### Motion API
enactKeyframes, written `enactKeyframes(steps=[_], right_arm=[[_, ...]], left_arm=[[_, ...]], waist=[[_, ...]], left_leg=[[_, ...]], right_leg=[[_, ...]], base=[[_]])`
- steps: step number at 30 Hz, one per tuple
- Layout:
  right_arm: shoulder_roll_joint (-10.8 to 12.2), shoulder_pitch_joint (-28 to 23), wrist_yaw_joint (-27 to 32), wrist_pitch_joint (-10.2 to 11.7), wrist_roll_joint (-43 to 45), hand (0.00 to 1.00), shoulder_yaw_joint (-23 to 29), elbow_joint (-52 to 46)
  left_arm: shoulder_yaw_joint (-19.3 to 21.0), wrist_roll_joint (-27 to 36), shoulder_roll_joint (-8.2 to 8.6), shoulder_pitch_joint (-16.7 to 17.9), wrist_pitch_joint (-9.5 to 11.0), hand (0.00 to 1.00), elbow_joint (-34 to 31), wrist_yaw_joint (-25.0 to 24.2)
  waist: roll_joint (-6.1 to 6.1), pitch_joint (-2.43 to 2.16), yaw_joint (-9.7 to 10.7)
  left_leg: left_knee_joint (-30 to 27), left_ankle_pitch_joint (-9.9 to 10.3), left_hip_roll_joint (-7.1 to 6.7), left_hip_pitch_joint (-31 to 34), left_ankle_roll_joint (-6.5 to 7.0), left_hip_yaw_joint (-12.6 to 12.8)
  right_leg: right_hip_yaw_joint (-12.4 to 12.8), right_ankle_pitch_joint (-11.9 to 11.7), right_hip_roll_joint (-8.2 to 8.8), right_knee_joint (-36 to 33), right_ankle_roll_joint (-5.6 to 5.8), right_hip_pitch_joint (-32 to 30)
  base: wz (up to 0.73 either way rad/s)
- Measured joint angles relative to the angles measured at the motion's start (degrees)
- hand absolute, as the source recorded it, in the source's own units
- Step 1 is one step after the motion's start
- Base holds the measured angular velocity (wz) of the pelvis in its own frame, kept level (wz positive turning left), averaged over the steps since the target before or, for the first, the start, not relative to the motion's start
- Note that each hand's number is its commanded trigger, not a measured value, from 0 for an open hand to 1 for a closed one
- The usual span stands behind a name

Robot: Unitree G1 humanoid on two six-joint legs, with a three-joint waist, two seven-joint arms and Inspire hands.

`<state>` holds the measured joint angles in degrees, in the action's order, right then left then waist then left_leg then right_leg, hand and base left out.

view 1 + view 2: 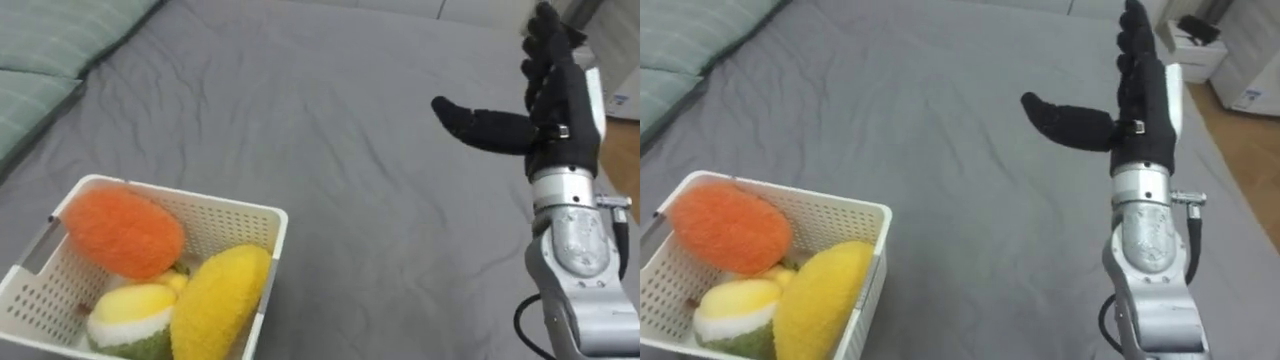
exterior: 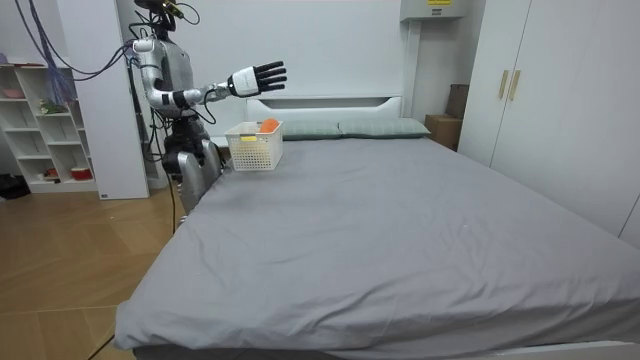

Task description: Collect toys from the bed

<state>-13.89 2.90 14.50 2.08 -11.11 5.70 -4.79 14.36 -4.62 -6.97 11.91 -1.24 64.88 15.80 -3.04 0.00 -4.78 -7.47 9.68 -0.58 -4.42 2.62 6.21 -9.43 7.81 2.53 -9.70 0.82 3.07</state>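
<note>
A grey-sheeted bed (image 2: 400,230) with a white headboard (image 2: 330,103) stands against a white wall (image 2: 330,45), on wooden floor (image 2: 70,270), between an open shelf unit (image 2: 35,140) and a tall wardrobe (image 2: 545,110).

1. A basket (image 1: 262,222) sits at 8 o'clock on the grey bed (image 1: 340,150), holding an orange toy (image 1: 122,232), a yellow toy (image 1: 222,300) and a yellow-green toy (image 1: 128,318)
2. The right hand (image 1: 560,100) is at 2 o'clock, fingers straight, thumb out, holding nothing
3. Green pillows (image 1: 50,50) lie at 10 o'clock

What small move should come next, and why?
Probably lower the right hand away from the white basket: it hangs open and empty over the grey bed, while the orange toy, yellow toy and green-white toy already lie in it.
</note>
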Motion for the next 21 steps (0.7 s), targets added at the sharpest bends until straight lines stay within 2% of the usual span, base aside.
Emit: enactKeyframes(steps=[7, 11, 15, 19, 21], right_arm=[[0.0, -3.2, 4.8, -0.1, -12.1, 0.00, 6.9, 2.0], [0.0, -6.3, 7.2, -0.2, -14.4, 0.00, 10.9, 3.6], [0.1, -8.0, 8.9, -0.3, -16.4, 0.00, 11.8, 7.2], [0.6, -11.5, 10.7, -0.3, -23.3, 0.00, 11.9, 12.2], [0.8, -12.0, 11.9, -0.2, -26.2, 0.00, 11.9, 15.3]], left_arm=[[0.0, 0.7, 0.00, 1.1, -0.1, 0.00, -0.4, 1.1], [0.1, 0.6, 0.02, 1.8, -0.1, 0.00, -0.9, 1.1], [-0.6, 1.9, -0.07, 3.1, -1.1, 0.00, -2.0, 1.0], [-0.8, 1.9, -0.32, 3.8, -1.3, 0.00, -2.4, 1.0], [-0.9, 2.8, -0.29, 4.1, -1.5, 0.00, -2.6, 1.0]], waist=[[-0.08, -0.02, 4.1], [-0.05, -0.01, 4.8], [-0.01, 0.07, 6.2], [0.11, 0.15, 6.4], [0.32, 0.18, 7.0]], left_leg=[[0.1, 0.0, 0.06, -0.3, -0.01, 0.3], [0.1, 0.1, 0.18, -0.4, 0.00, 1.0], [0.1, 0.1, 0.26, -0.9, -0.02, 1.6], [0.1, 0.3, 0.71, -1.3, -0.24, 3.2], [0.0, 0.3, 0.77, -1.3, -0.28, 3.2]], right_leg=[[0.0, 0.0, -0.07, 0.0, 0.01, -0.1], [0.7, 0.0, -0.12, 0.0, 0.00, -0.2], [1.2, 0.0, -0.24, -0.1, -0.04, -0.2], [2.9, -0.2, -0.81, -0.1, -0.28, -0.2], [3.0, -0.2, -0.88, 0.0, -0.30, -0.1]], base=[[-0.03], [-0.07], [-0.06], [-0.17], [-0.08]])
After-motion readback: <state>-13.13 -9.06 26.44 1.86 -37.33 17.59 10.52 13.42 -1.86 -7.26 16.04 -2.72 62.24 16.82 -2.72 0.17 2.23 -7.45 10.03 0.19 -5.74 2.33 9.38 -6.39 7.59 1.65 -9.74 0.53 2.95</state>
